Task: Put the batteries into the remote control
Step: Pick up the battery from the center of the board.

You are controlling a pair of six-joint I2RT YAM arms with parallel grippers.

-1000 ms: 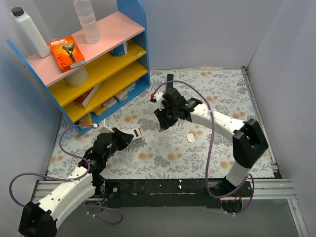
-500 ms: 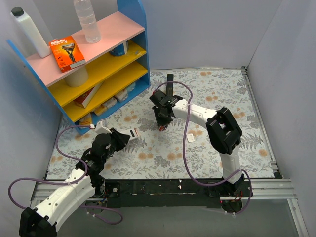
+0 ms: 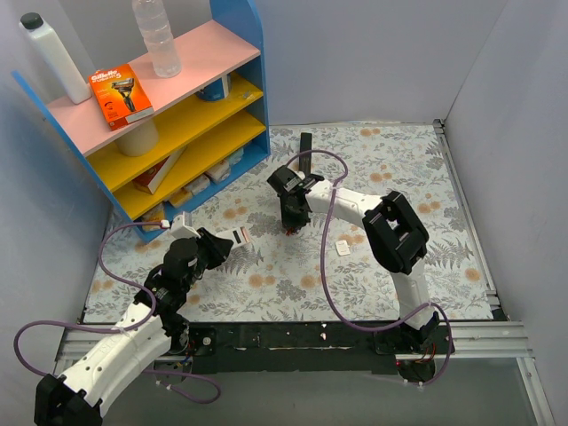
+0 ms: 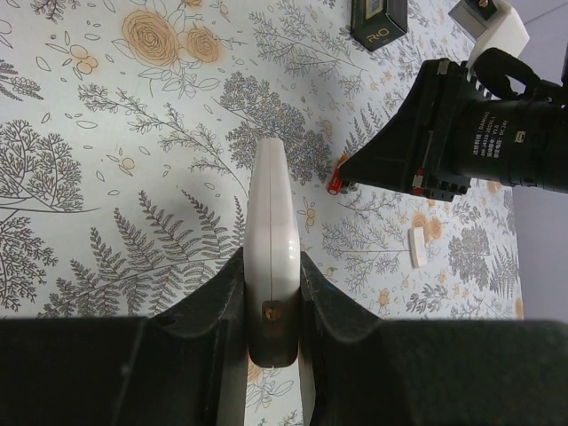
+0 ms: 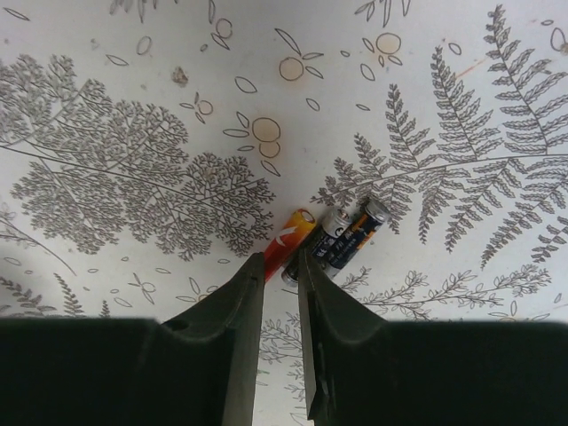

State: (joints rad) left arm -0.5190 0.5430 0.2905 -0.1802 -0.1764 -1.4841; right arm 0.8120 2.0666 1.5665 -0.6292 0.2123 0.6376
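My left gripper (image 3: 229, 241) (image 4: 271, 271) is shut on the small remote control (image 3: 240, 236), held edge-on above the mat; its white edge (image 4: 271, 213) shows between the fingers. The batteries (image 3: 290, 230) lie together on the mat: a red-orange one (image 5: 293, 232) and two dark ones (image 5: 351, 235). My right gripper (image 3: 291, 220) (image 5: 281, 264) points down at them, its jaws narrowed around the near end of the red-orange battery. In the left wrist view the right gripper (image 4: 359, 173) is at the batteries (image 4: 337, 185).
A small white cover piece (image 3: 343, 248) (image 4: 417, 247) lies right of the batteries. A long black box (image 3: 306, 146) (image 4: 377, 22) lies at the back. A blue shelf unit (image 3: 169, 106) stands at the back left. Grey walls enclose the mat.
The right arm has folded in closer, its gripper staying over the batteries. The left gripper has carried the remote slightly left and back.
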